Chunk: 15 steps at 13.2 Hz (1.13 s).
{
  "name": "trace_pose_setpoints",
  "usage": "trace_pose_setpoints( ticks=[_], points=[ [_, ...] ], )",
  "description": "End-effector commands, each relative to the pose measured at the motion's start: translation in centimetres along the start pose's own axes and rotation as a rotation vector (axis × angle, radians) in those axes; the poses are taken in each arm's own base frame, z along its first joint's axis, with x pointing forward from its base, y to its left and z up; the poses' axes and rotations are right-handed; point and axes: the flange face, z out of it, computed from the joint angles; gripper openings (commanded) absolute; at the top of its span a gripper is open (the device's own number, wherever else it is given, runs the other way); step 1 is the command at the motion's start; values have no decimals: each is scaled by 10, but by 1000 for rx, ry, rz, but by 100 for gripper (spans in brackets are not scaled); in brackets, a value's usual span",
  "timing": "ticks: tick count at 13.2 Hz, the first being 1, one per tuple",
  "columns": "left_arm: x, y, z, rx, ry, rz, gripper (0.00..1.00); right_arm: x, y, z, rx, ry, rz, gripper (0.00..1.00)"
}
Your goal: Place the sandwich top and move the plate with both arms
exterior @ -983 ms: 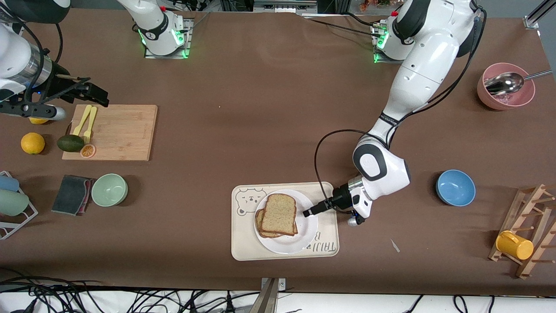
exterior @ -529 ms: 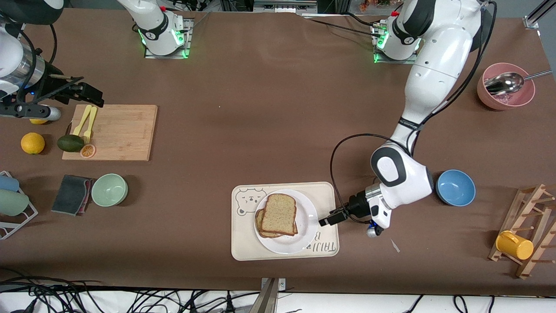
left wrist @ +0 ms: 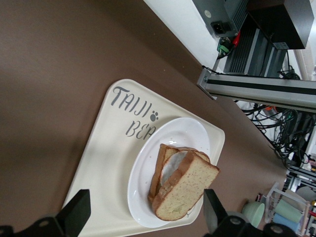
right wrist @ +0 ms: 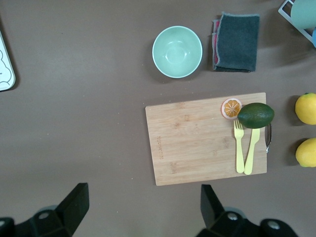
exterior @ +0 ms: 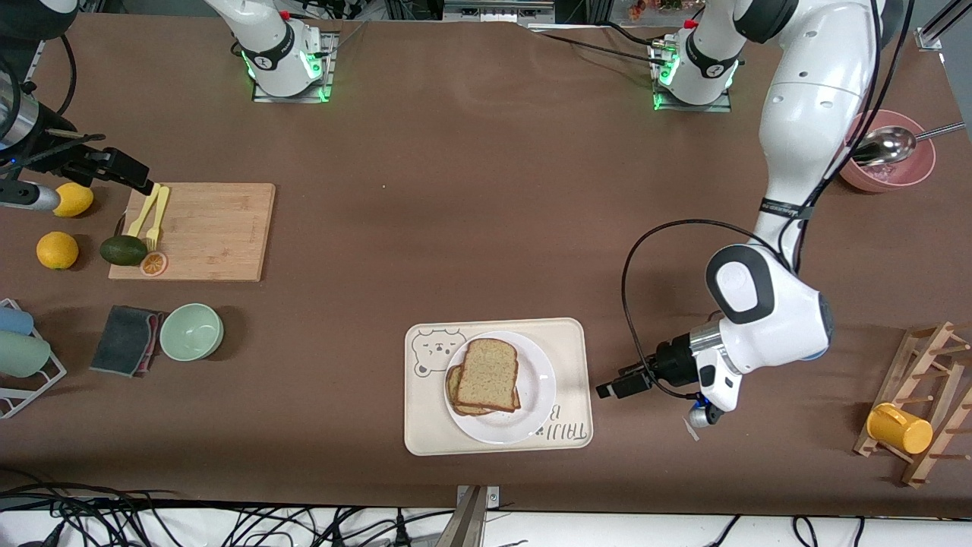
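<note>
tan wholegrain bread, the sandwich top (exterior: 487, 374), lies on a lower slice on the plate (exterior: 536, 395), which sits on the tray (exterior: 421, 425) near the front camera. the top slice sits skewed, so a corner of the lower slice shows past its edge. in the left wrist view something white shows between the two slices, and the top slice (left wrist: 186, 185) is propped up at an angle.

the left gripper (exterior: 616, 387) hangs low over bare table just beside the tray's edge, at the left arm's end of it. its fingers are spread and empty, pointing at the plate, which lies straight ahead of them in the wrist view. the right gripper (exterior: 125, 171) waits well apart, over the corner of the cutting board (exterior: 213, 232) at the right arm's end of the table. its fingers stand apart too, with nothing between them. directly below it are a yellow fork, a yellow knife, an avocado (right wrist: 256, 115) and an orange slice (right wrist: 231, 108).

judging by this, the placing step looks done and the two-arm plate move is not yet begun. the risks lie there. the plate is glossy and shallow, so a thin rim grip could slip. uneven lifting by the two arms would tilt it, and the loosely stacked, skewed top slice could slide off. a low approach could also catch the tray's raised edge and shove tray and plate together.
</note>
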Motion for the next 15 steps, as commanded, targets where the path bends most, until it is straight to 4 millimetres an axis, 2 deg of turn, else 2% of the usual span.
trace_pose_setpoints(
  ticks=[1, 3, 5, 7, 9, 11, 12, 13, 15],
  points=[
    [-14, 6, -29, 244, 2, 62, 100, -2, -3, -12, 9, 22, -9, 100],
    [-19, 8, -58, 545, 62, 174, 100, -4, -8, -16, 9, 29, -15, 100],
    [-23, 11, -85, 688, 80, 238, 100, -2, -9, -29, 14, 63, -15, 100],
    [-19, 11, -119, 688, 90, 215, 100, -3, -10, -37, 16, 79, -17, 100],
    [-30, 16, -151, 717, 60, 194, 100, -5, -6, -42, 19, 95, -12, 100],
    [-36, 16, -197, 720, 70, 163, 100, -1, -11, -47, 22, 133, -18, 100],
    [-44, 18, -218, 724, 69, 170, 100, 0, -14, -49, 22, 138, -24, 100],
    [-57, 24, -234, 725, 72, 178, 100, 8, -16, -43, 23, 128, -27, 100],
    [-87, 33, -278, 722, 101, 170, 100, 15, -16, -40, 28, 123, -32, 100]
  ],
)
